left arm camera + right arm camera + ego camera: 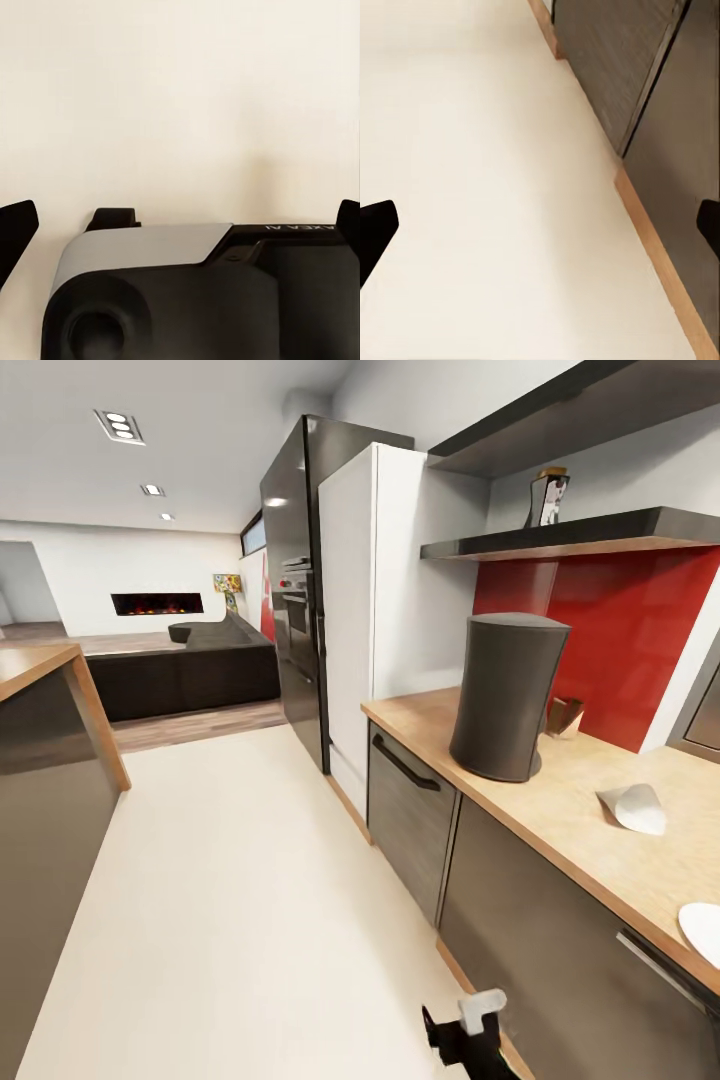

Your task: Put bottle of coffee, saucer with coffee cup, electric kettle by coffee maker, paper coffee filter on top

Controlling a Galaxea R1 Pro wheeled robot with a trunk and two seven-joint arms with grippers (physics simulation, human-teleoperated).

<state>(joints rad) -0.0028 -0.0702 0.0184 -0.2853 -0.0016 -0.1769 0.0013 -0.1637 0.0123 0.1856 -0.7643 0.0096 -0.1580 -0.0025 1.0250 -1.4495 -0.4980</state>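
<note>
The table [600, 830], the long beige countertop over dark cabinet fronts [410, 810], ran along the robot's right; the coffee maker [505, 695] stood upright on it against the red back panel [620, 640]; above, the kitchen shelf [590, 535] carried the bottle of coffee [548, 497], well apart from the coffee maker and above it; the paper coffee filter [635, 808] lay on the table nearer the robot; the saucer [703, 932] sat at the picture's edge. The left gripper [180, 225] hung over pale floor [180, 90], fingertips spread wide and empty; the right gripper [540, 225] likewise stood apart, empty, above floor beside the cabinet plinth [660, 247]. The step seemed an approach toward the shelf; it would go best by closing squarely on the table, then raising an arm level with the bottle before reaching, keeping clear of the coffee maker below.
</note>
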